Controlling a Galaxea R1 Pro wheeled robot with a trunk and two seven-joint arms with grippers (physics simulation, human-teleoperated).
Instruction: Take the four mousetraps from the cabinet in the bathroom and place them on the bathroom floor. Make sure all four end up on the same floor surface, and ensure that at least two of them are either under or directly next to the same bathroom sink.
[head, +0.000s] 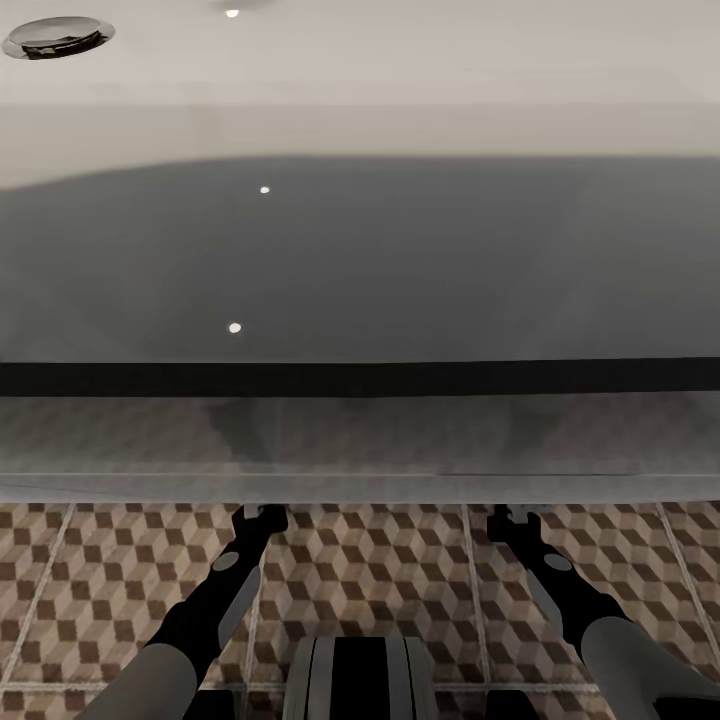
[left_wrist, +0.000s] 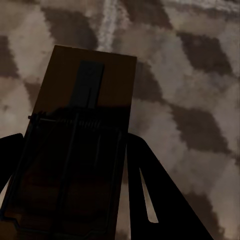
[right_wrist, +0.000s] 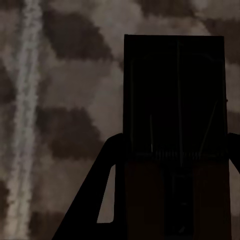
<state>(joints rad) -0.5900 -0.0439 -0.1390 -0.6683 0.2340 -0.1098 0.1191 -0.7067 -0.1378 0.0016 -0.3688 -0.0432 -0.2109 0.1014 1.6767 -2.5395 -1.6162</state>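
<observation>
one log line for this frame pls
left gripper: holds tan board mousetrap | right gripper: holds dark mousetrap | below: cube-pattern tile floor | ahead: glossy white tub

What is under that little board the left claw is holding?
Under the mousetrap in the left gripper lies the cube-patterned floor with a pale grout line. The floor directly behind the board is covered.

No readable text, labels, brands, numbers or signs anywhere; the mousetrap boards between the jaws carry no lettering — nor do the patterned tiles beyond them.
</observation>
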